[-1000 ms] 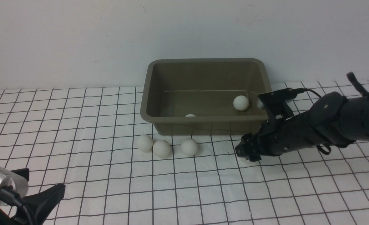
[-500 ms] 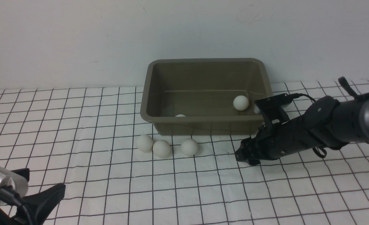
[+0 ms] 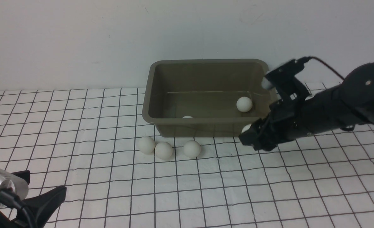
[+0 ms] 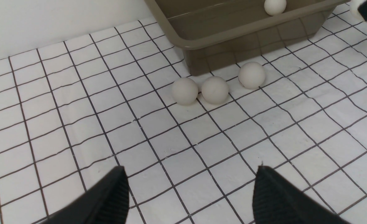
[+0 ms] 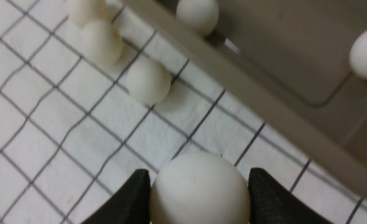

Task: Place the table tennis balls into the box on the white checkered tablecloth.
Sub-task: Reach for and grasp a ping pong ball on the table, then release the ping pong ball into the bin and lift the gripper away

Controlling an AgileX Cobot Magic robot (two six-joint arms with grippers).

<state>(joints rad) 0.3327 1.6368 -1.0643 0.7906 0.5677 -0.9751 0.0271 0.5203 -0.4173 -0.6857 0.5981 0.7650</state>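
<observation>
ball (image 5: 199, 189) in right jaws, mostly hidden frontally

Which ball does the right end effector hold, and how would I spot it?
Find the olive-grey box by the wall. At its near right corner is the right end effector, shut on a white ball. It is the only ball gripped between black fingers; three others lie on the cloth and two in the box.

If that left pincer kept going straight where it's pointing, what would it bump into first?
Probably the white checkered tablecloth, just short of the three small matte white balls; depth is hard to judge.
</observation>
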